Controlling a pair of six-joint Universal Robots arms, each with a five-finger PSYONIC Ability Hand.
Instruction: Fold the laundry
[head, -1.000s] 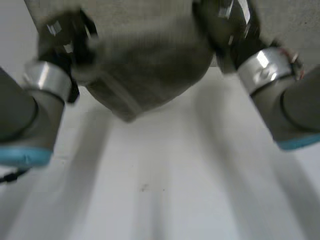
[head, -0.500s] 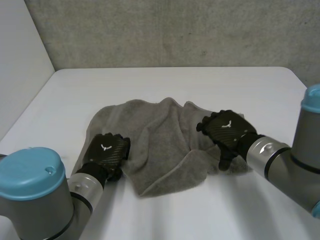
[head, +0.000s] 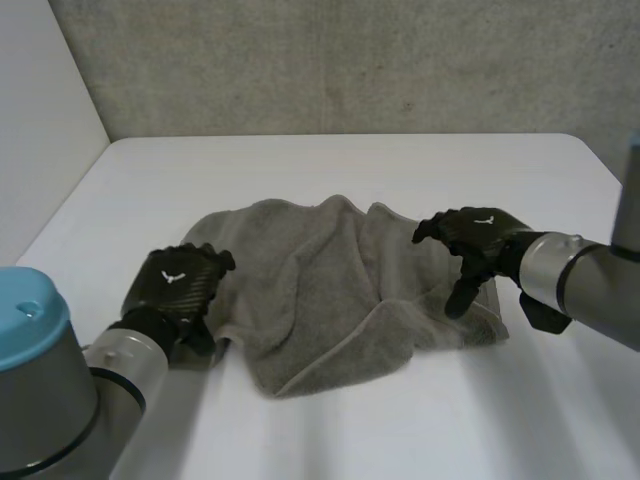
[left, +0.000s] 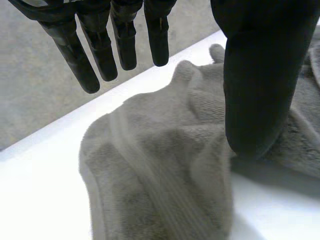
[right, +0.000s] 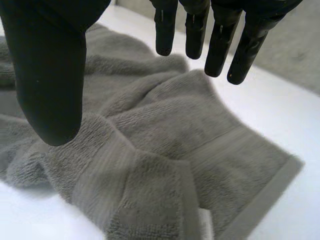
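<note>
Towel (head: 330, 290), grey, lay crumpled; my left hand (head: 178, 285) and right hand (head: 470, 240) sat spread open at opposite edges, gripping nothing. I judged pinching corners came next.

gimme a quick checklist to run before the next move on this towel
1. Left hand free: ok, its fingers are straight and grip nothing.
2. Right hand free: ok, its fingers are straight above the towel.
3. Towel flat: not ok, it is bunched and lapped over itself.
4. Towel fully on the table: ok.
5. Corner to grip by the right hand: ok, a hemmed corner lies bare past its fingertips.
6. Corner by the left hand: cannot tell, the edge there is rumpled.
</note>
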